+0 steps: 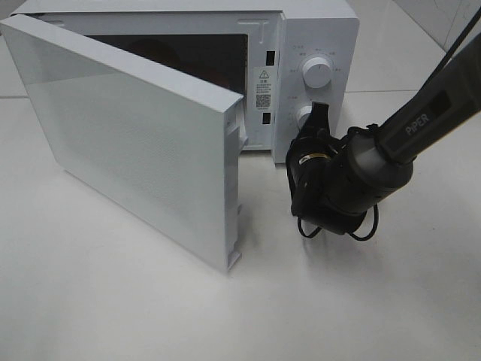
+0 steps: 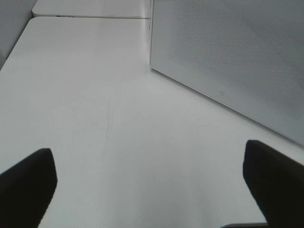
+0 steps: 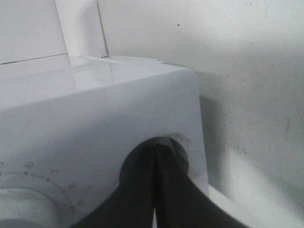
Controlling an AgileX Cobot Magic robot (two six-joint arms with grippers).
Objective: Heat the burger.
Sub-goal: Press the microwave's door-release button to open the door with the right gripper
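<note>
The burger is not in view; the open door hides much of the dark oven cavity. The white microwave (image 1: 316,30) stands at the back, its door (image 1: 135,143) only partly open. My right gripper (image 1: 319,113) is shut, with its tips against the lower knob (image 1: 304,116) under the upper knob (image 1: 316,73). In the right wrist view the closed fingers (image 3: 156,149) meet at the knob's round recess on the microwave's front corner. My left gripper (image 2: 152,190) is open and empty over bare table, and the door's perforated panel (image 2: 237,57) is beyond it.
The open door (image 1: 225,248) juts far out over the white table (image 1: 113,301). The right arm (image 1: 421,120) comes in from the right, with a cable loop hanging under its wrist. Another white tabletop continues behind the microwave (image 3: 237,47).
</note>
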